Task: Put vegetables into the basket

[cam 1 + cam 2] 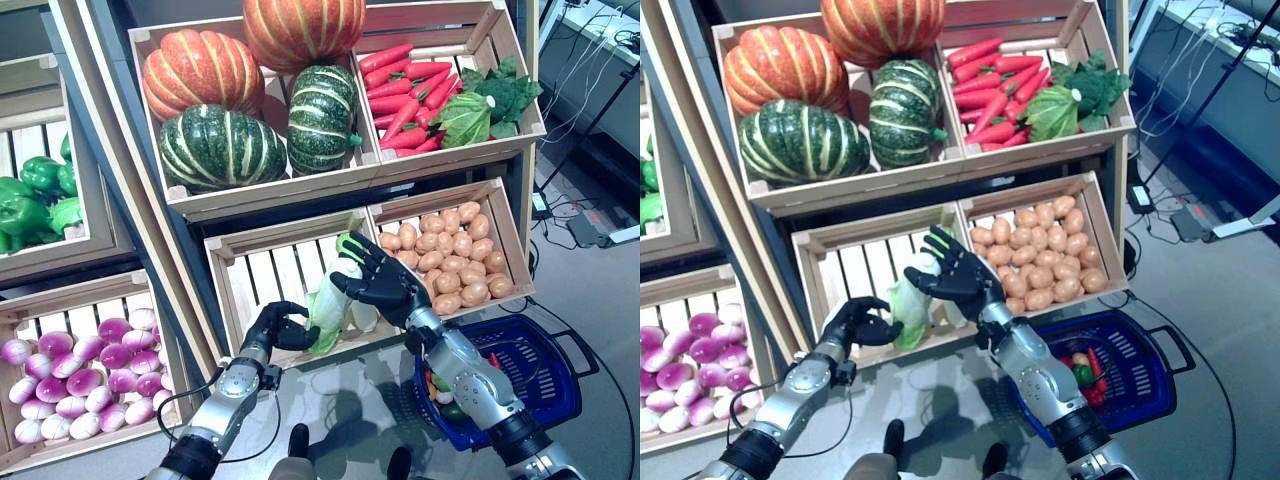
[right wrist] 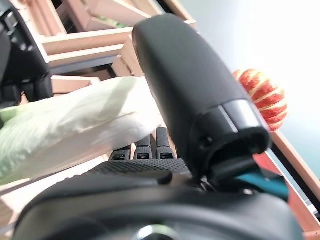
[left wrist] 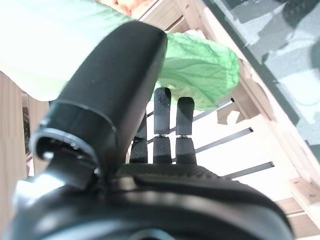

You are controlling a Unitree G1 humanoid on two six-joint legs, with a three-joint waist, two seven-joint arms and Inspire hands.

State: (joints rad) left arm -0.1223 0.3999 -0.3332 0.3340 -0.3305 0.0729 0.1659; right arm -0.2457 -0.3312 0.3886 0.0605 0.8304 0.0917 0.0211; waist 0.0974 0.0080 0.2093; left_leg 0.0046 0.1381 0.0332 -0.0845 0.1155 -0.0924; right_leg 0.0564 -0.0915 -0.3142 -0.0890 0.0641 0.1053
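The cabbage (image 1: 330, 300) stands nearly upright over the front of the slatted crate (image 1: 262, 275), long axis vertical, its pale base up and its green leaf end down. Its middle shows between both hands. The left hand (image 1: 277, 326) curls thumb and fingers round its lower leaves; the right hand (image 1: 385, 284) is open beside its upper part, fingers extended. It is pale white-green with crinkled leaves. The blue basket (image 1: 545, 375), right of the crate, is partly covered by the right arm.
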